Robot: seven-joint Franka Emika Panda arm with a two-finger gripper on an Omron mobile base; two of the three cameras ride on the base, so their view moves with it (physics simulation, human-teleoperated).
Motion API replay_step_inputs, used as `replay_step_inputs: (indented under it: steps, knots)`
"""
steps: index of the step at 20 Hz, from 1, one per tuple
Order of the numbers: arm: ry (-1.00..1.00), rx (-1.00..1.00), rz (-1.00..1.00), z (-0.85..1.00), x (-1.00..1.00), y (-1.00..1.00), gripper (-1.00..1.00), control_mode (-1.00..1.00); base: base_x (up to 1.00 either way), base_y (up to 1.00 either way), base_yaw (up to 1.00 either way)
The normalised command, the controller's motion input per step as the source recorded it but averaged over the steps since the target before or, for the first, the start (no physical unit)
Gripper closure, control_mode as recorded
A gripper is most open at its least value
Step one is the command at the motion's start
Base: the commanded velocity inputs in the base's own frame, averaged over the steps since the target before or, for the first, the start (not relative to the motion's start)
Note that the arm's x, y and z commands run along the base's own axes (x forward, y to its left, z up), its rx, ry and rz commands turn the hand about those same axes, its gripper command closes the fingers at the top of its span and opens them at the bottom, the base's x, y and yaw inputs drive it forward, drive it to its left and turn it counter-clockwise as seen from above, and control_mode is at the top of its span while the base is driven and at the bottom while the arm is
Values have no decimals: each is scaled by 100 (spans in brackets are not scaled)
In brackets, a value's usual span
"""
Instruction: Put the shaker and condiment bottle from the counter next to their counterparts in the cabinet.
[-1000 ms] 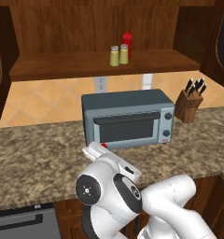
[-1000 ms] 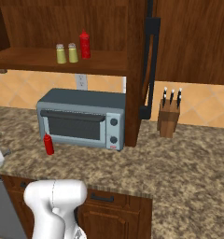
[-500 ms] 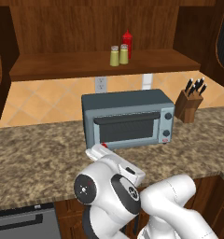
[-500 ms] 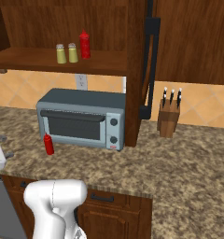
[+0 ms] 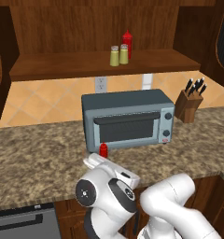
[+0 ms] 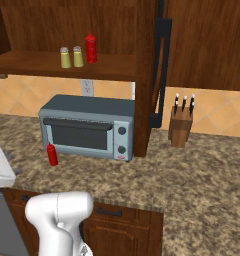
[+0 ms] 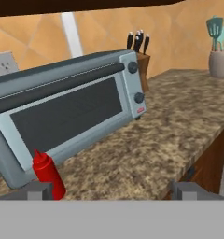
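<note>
The condiment bottle [image 5: 103, 149] [image 6: 52, 154] [image 7: 48, 175], a slim red squeeze bottle, stands on the counter in front of the toaster oven's left end. My gripper [image 7: 111, 192] is open, low over the counter's front edge. Its left fingertip [image 7: 39, 190] is just in front of the bottle, which sits left of the gap between the jaws. On the cabinet [image 5: 86, 28] shelf, two yellow-green shakers [image 5: 114, 56] [image 5: 124, 54] stand side by side, with a matching red bottle [image 5: 127, 41] [image 6: 90, 48] right behind them. I cannot tell which shaker came from the counter.
A grey toaster oven [image 5: 128, 116] [image 6: 87, 127] stands against the tiled wall under the shelf. A knife block [image 5: 191, 100] [image 6: 181, 122] sits to its right, and a utensil crock [image 7: 219, 60] farther right. A dark cabinet side panel [image 6: 147, 75] drops beside the oven.
My hand has drawn back a little and to the right, so slightly more of it shows at the left edge of the right base view. The bottles and shakers have not moved.
</note>
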Motion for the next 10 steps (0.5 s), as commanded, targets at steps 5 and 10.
replay_step_inputs:
  steps: [5,10]
  knots:
    - [0,1,7,-8,7,0,-100,-100,0,0,0]
    - [-4,0,25,-22,0,0,-100,-100,0,0,0]
